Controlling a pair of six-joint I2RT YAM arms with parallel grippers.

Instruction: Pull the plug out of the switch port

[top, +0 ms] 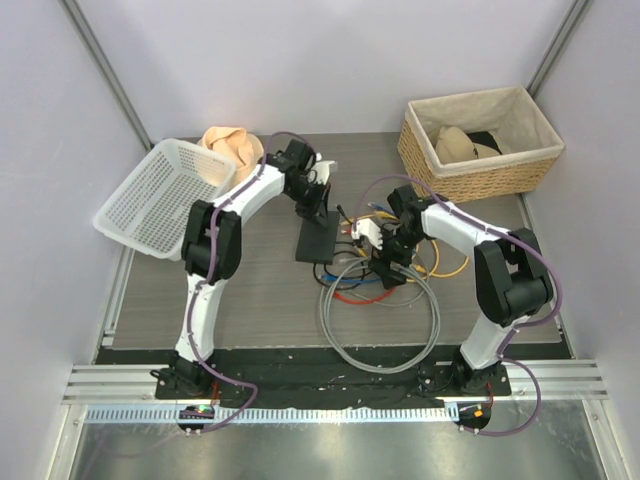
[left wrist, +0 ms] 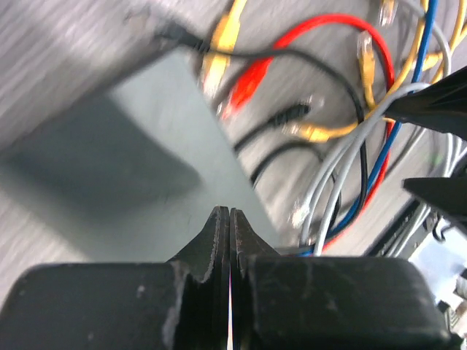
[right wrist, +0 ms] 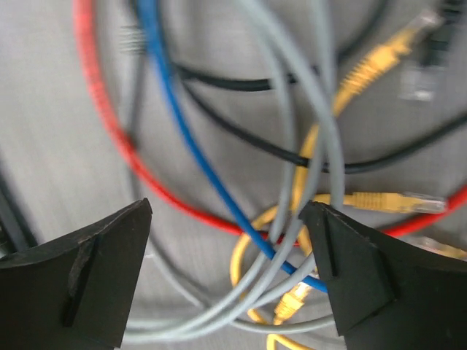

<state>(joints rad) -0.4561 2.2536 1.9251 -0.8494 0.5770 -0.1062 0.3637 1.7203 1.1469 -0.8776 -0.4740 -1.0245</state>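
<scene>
The switch is a flat black box lying mid-table, with cables running from its right edge. In the left wrist view its top face fills the left side, and a yellow plug and a red plug sit at its edge. My left gripper is shut and empty, its tips over the switch's top. My right gripper is open above the cable tangle. In its wrist view the right gripper has red, blue, grey and yellow cables running between its jaws, and grips none of them.
A white plastic basket stands at the back left with a tan cloth beside it. A wicker basket stands at the back right. A big grey cable loop lies in front of the switch.
</scene>
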